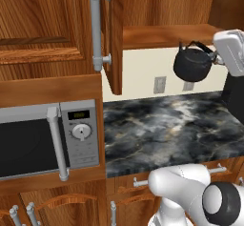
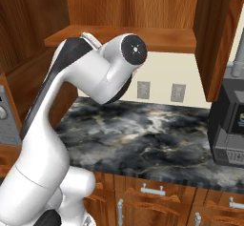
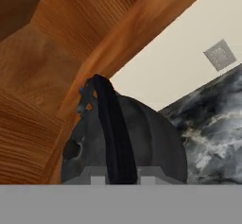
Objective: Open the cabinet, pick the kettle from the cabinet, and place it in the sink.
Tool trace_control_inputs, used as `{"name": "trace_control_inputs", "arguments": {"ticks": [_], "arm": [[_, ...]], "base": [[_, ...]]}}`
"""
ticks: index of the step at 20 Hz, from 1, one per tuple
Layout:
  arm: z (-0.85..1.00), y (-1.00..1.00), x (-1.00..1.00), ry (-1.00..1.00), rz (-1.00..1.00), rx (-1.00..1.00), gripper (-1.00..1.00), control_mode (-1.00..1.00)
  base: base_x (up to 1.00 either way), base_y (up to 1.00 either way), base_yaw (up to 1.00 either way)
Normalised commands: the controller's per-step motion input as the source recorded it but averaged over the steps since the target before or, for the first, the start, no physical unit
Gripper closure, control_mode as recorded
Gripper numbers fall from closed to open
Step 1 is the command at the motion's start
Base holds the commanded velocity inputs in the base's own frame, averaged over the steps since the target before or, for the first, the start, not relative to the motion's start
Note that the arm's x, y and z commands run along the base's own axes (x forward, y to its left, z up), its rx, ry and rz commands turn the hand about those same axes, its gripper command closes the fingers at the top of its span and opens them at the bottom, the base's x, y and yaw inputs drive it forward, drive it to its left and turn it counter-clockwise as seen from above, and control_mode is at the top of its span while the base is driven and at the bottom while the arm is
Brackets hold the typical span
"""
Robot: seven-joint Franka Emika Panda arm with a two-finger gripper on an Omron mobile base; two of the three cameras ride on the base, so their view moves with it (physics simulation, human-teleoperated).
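Carrying the kettle clear of the cabinet is the step in hand, as I judge it. Its gripper is clamped shut on the kettle's arched black handle, and the kettle hangs in the air just below the cabinet's open shelf edge, above the back right part of the dark marble counter. To do this well, keep the body level, steer wide of the open door and the black coffee machine, and travel slowly toward the sink
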Motion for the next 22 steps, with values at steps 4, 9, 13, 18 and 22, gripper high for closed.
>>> {"name": "trace_control_inputs", "arguments": {"ticks": [4, 9, 13, 18, 22], "arm": [[-0.42, -0.01, -0.03, 0.35, -0.02, 0.11, 1.00, -1.00], [-0.41, -0.01, -0.04, 0.24, 0.00, 0.22, 1.00, -1.00], [-0.31, -0.02, -0.09, 0.07, 0.00, 0.24, 1.00, -1.00], [0.00, 0.00, -0.02, -0.01, 0.00, 0.04, 1.00, -1.00], [0.00, 0.00, 0.00, 0.00, 0.00, 0.00, 1.00, -1.00]], "base": [[0.00, 0.00, 0.00], [0.00, 0.00, 0.00], [0.00, 0.00, 0.00], [0.00, 0.00, 0.00], [0.00, 0.00, 0.00]]}}
